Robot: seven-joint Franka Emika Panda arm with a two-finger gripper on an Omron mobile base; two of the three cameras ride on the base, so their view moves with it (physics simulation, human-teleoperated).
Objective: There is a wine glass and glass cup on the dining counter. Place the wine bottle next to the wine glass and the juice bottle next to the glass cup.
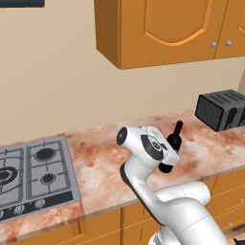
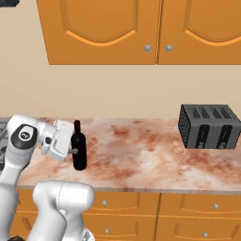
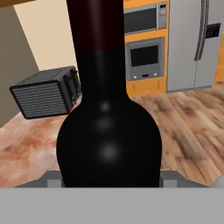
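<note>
Right base view is showing the wine bottle (image 2: 79, 151) held upright off the table (image 2: 141, 155), with the gripper (image 2: 74, 150) holding it from the left at mid-body height. Hand view is showing the bottle (image 3: 109, 131) close up, centred across the frame, its shoulders and neck rising straight. The fingertips are showing at the bottom, one on each side of the bottle, right against the glass. Judging the step as the carry: keep the bottle centred between the fingers, stay closed on the wide body below the shoulder, and keep the base clear of the table during any swing. The toaster (image 2: 210, 126) is sitting well apart to the right; the stove (image 1: 33, 177) is lying to the left.
</note>
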